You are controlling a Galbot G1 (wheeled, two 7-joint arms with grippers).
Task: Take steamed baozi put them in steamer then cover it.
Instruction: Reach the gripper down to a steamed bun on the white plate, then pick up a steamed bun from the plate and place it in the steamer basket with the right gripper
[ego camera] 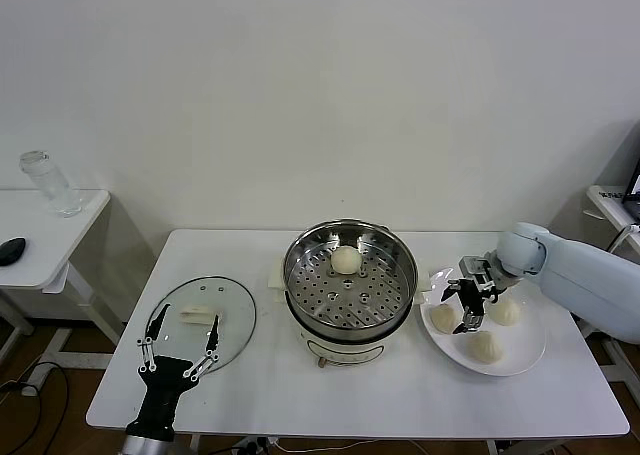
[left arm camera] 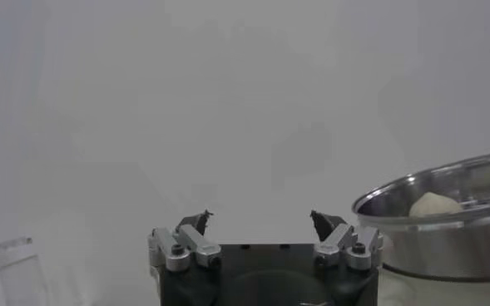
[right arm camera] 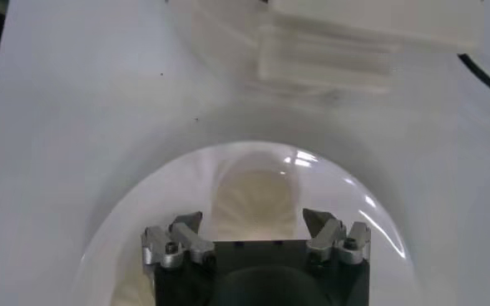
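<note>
The steamer (ego camera: 350, 287) stands at the table's middle with one baozi (ego camera: 346, 260) on its perforated tray. Three more baozi (ego camera: 486, 346) lie on a white plate (ego camera: 527, 353) to its right. My right gripper (ego camera: 467, 313) is open, just above the plate's left side. In the right wrist view its fingers (right arm camera: 253, 220) straddle one baozi (right arm camera: 253, 193) without closing on it. The glass cover (ego camera: 225, 320) lies flat at the table's left. My left gripper (ego camera: 180, 340) is open and empty over the cover's near edge. The left wrist view shows that gripper (left arm camera: 261, 220) and the steamer (left arm camera: 452, 229).
A low side table at far left holds a glass jar (ego camera: 48, 183) and a black object (ego camera: 10, 250). Another table's edge (ego camera: 612, 203) shows at far right. A white wall stands behind the table.
</note>
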